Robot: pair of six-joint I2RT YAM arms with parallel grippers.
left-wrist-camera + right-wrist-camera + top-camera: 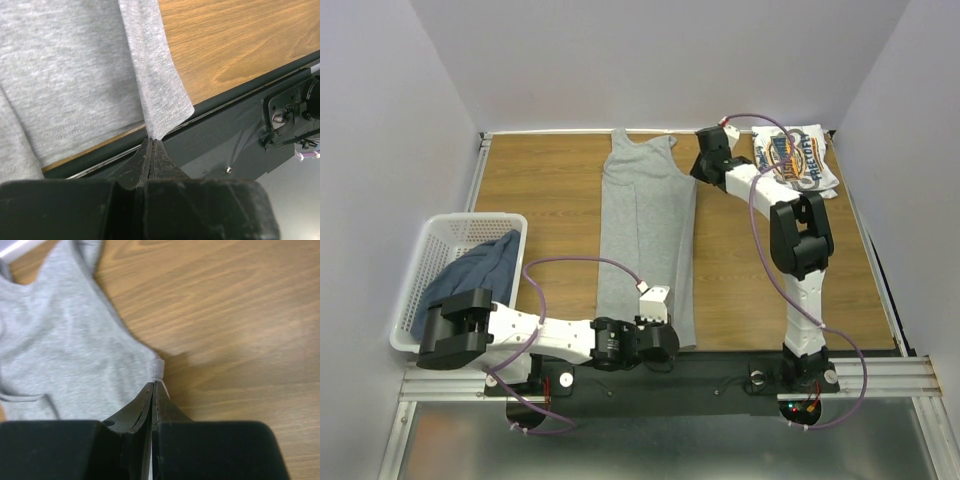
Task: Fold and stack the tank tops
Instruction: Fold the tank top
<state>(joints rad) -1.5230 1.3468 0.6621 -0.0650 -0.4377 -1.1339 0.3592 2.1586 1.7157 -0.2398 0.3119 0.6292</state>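
The light grey tank top [645, 235] lies stretched lengthwise down the middle of the table, straps at the far edge. My left gripper [672, 342] is shut on its near right hem corner; in the left wrist view the jaws [152, 141] pinch that corner of the grey cloth [70, 75] over the table's front edge. My right gripper [698, 168] is shut on the top's right side below the armhole, where the fingertips [156, 384] clamp the edge of the grey fabric [65, 355]. The white logo tank top [800, 160] lies folded at the far right. The dark blue tank top [475, 272] lies in the basket.
A white lattice basket [438, 236] stands at the left edge of the wooden table [760, 290]. The black mounting rail [720, 375] runs along the near edge. Grey walls close in the left, far and right sides.
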